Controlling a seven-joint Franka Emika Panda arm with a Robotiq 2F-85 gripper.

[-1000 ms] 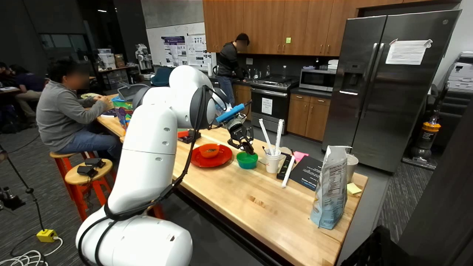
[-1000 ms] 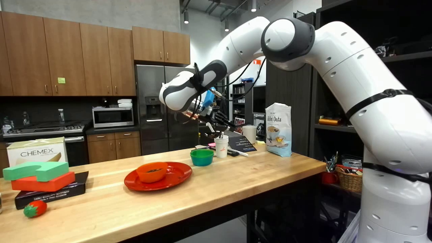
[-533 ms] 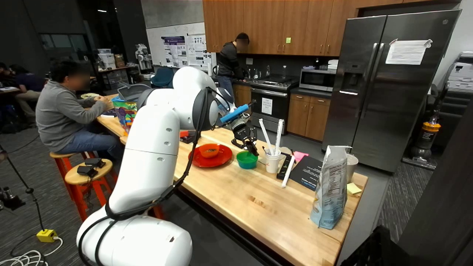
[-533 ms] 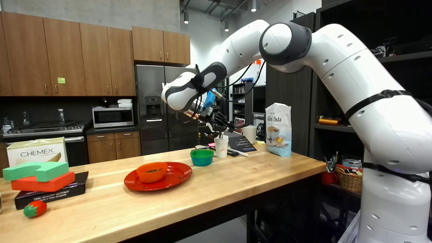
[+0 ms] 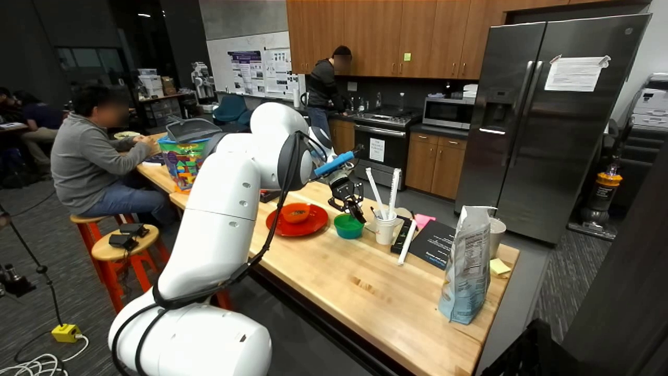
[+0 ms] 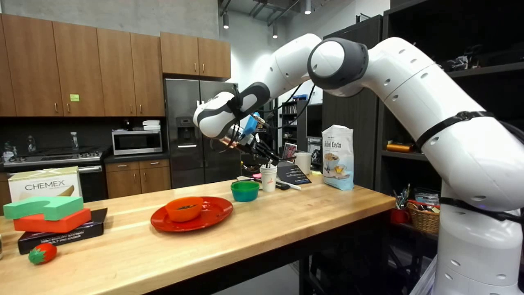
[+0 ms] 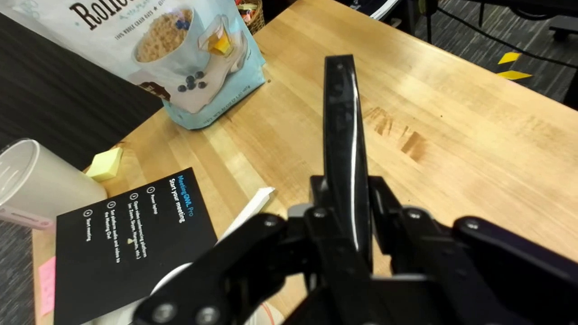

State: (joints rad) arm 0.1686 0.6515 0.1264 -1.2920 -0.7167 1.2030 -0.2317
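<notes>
My gripper (image 7: 345, 198) is shut on a long black glossy utensil (image 7: 342, 126), whose narrow end points away from the wrist. What the utensil's opposite end looks like is hidden behind the black fingers. In an exterior view the gripper (image 5: 355, 207) hangs over the far rim of a green bowl (image 5: 349, 226). A white paper cup (image 5: 385, 230) with straws stands just beside that bowl. From another angle the gripper (image 6: 269, 155) appears right above the cup (image 6: 269, 178); whether they touch I cannot tell.
A red plate (image 6: 221, 209) carries an orange bowl (image 6: 184, 209) with dark bits inside. An oats bag (image 7: 180, 63) stands upright near the table's end. A black card (image 7: 135, 248), a whitish cup (image 7: 45, 185) and yellow notes (image 7: 104, 164) lie or stand near it.
The arm's elbow has sunk in both exterior views. My gripper has come slightly lower, with the black utensil still held and tilting a little more downward. The bowls, cup and bag have not moved.
</notes>
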